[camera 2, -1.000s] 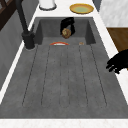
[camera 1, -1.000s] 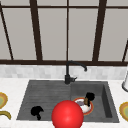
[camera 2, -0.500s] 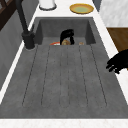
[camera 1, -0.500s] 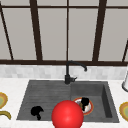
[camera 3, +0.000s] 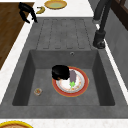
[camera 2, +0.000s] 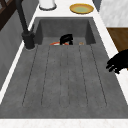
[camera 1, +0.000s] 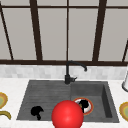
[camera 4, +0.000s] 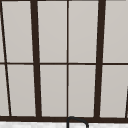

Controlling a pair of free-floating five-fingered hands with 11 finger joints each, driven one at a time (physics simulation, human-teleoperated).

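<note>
My right hand (camera 1: 84, 103) is low in the sink basin (camera 3: 102, 75), over the left rim of a white plate with an orange rim (camera 3: 80, 86). The same hand (camera 3: 60, 72) touches or nearly touches that plate, and it also shows above it (camera 2: 66, 38). A small purple and green piece of food (camera 3: 72, 78) lies on the plate beside the hand. My left hand (camera 1: 37, 111) hangs idle over the front edge of the drainboard (camera 2: 62, 75), fingers relaxed (camera 2: 117, 63), apart from everything (camera 3: 27, 11).
A big red ball (camera 1: 67, 115) covers the sink's front edge in the front view. A black faucet (camera 1: 71, 72) stands behind the sink. A small round scrap (camera 3: 38, 91) lies on the basin floor. Yellow plates (camera 2: 81, 8) (camera 3: 55, 3), a banana (camera 3: 40, 10) and a white container (camera 2: 47, 3) sit on the counter.
My right hand has dropped from above the basin down onto the plate, then stayed there. The left hand has not moved.
</note>
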